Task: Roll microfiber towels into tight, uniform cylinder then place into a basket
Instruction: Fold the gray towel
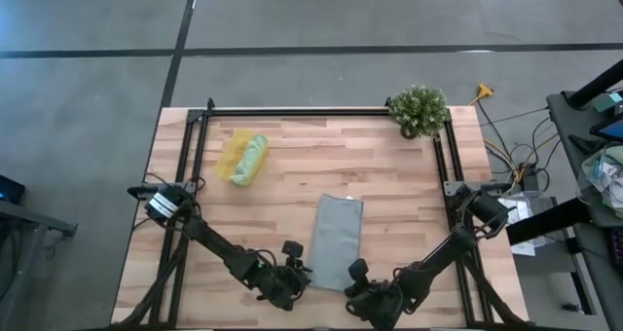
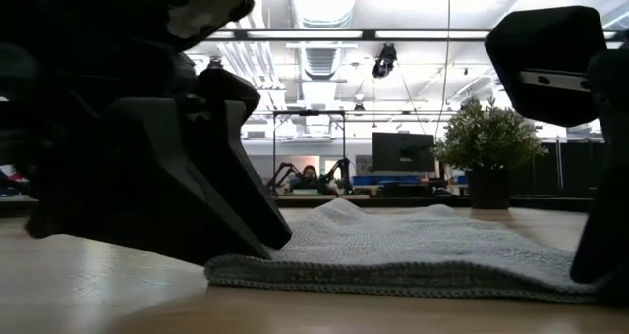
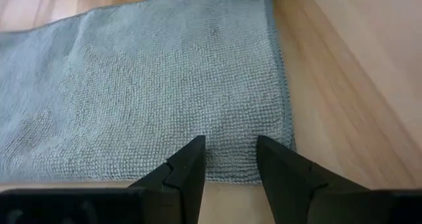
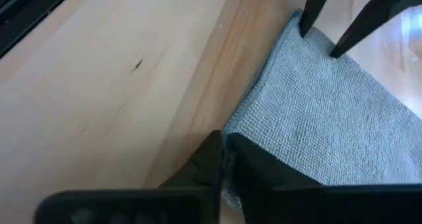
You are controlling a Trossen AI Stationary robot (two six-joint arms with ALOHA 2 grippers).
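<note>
Grey-blue, the flat microfiber towel (image 1: 337,241) lies folded into a long strip on the wooden table (image 1: 292,165), its long axis running from the near edge toward the far edge, a little right of the middle. Its near short edge is where both arms meet it, so a roll begun here would likely travel away from the grippers, up the strip's length.

The right gripper (image 4: 226,159) sits at the near right corner of that edge with its fingers drawn almost together on the cloth's hem, seemingly pinching it. The left gripper (image 3: 230,159) stands at the near left corner, its fingers parted about halfway and set down astride the hem, the cloth showing in the gap between them; it does not look clamped yet. Both arms are equally near, one to each corner.

Toward the far left corner of the table, the light green towel (image 1: 251,160) lies already rolled in the yellow basket (image 1: 234,152). A potted plant (image 1: 419,110) stands at the far right corner.
</note>
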